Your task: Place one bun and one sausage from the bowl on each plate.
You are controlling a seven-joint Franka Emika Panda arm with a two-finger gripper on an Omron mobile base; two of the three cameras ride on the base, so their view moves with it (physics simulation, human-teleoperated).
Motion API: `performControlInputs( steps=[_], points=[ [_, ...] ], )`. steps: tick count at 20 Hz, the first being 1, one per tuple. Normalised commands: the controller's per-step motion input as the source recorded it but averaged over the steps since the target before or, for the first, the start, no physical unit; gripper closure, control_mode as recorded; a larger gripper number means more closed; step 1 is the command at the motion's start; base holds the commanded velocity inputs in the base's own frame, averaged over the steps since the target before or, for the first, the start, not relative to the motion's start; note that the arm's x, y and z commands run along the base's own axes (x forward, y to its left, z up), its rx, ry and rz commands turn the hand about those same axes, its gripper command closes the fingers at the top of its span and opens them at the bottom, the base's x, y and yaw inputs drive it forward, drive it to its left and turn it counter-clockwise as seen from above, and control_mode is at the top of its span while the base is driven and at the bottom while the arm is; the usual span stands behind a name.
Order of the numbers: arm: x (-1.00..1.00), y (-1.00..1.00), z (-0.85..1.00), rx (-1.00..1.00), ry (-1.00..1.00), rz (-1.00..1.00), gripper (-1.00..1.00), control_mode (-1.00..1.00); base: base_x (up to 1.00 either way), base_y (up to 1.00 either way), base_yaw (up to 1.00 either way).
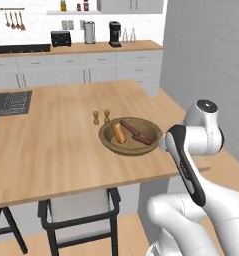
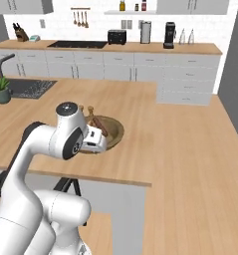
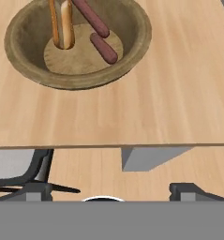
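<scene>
While end effector point(image 3: 111, 192) hovers off-counter, bowl point(image 3: 132, 61) ahead (bun, sausages inside)

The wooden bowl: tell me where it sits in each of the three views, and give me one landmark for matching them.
Left base view: the wooden bowl lies right of centre, on the wooden counter near its front edge.
Right base view: left of centre, partly hidden behind the arm.
Hand view: top left, above the counter's edge.
Shared landmark: the two sausages inside, beside the bun.
</scene>
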Motion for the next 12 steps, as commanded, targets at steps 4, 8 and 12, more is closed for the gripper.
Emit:
performControlInputs(
  steps=[4, 8, 12],
  points=[
    [0.00, 0.00, 0.00, 0.00, 0.00, 0.00, -1.00, 1.00, 0.30, -0.07, 0.08],
    [0.13, 0.00, 0.04, 0.00, 0.00, 0.00, -1.00, -1.00, 0.07, 0.00, 0.00],
    [0.98, 0.11, 0.42, -0.02, 0.03, 0.13, -1.00, -1.00, 0.00, 0.00, 0.00]
  ],
)
